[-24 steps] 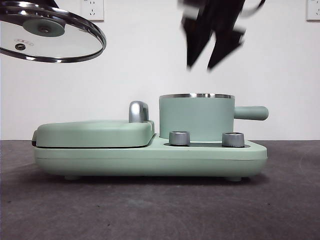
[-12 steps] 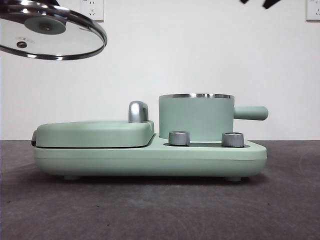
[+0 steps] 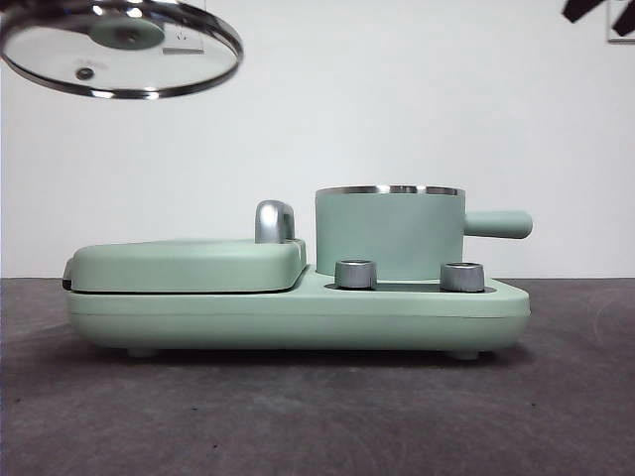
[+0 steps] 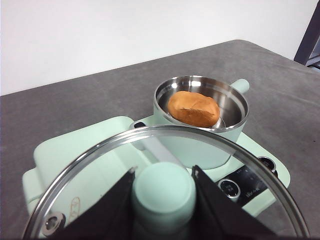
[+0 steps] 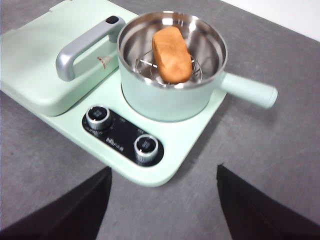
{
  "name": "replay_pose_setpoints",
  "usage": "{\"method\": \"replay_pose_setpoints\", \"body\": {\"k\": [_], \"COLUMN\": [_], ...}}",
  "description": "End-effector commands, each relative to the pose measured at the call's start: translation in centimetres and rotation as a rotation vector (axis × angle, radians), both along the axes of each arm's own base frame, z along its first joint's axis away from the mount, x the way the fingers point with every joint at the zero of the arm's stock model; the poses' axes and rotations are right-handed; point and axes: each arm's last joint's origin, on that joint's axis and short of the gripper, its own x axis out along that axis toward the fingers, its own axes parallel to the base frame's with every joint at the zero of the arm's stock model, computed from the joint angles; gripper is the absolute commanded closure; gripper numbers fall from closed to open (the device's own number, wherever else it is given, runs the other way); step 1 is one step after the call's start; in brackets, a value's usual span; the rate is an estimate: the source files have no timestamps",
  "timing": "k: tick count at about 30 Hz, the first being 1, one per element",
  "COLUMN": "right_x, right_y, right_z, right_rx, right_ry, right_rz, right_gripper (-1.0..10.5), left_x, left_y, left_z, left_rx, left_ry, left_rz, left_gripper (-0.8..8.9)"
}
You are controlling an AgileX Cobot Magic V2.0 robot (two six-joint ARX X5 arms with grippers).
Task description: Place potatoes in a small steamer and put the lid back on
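Grey tabletop, potato [image 5: 172, 54] in uncovered steamer [image 5: 170, 90], left gripper [image 4: 164, 186] clamped on lid [image 4: 100, 165] knob, right gripper [image 5: 162, 192] spread, panel lettering unreadable.

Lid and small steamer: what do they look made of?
The lid, held aloft by the left gripper by its knob: clear pane, probably glass, in a polished metal rim; the knob looks matte mint plastic. The small steamer: matte mint outside, likely coated or plastic; mirror-bright inside and rim, probably stainless steel. The potato rests on a wire rack inside.
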Motion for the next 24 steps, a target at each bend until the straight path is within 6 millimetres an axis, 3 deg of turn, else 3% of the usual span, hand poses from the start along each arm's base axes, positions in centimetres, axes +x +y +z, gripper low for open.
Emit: {"method": "replay_pose_setpoints", "body": {"k": [1, 8, 17, 24], "right_x": [-0.8, -2.3, -3.3, -3.4], "right_y": [-0.3, -1.0, -1.4, -1.5], "right_z": [-0.4, -1.2, -0.9, -1.1], "right_rx": [0.028, 0.013, 0.024, 0.015], "right_ry": [0.015, 0.031, 0.006, 0.031], "right_rz": [-0.012, -0.024, -0.024, -0.025], "right_gripper": [6.2, 6.2, 6.2, 6.2], "left_x": [0.9, 4.5, 10.0, 14.3], "left_y": [-0.9, -4.0, -9.7, -13.8], "left_z": [1.2, 1.9, 3.1, 2.7], "left_rx": [-0.033, 0.018, 0.113, 0.104], "left_ry": [-0.046, -0.073, -0.12, -0.18], "left_rz": [-0.022, -0.081, -0.175, -0.228], "left_gripper": [8.0, 8.0, 7.99, 7.99]}}
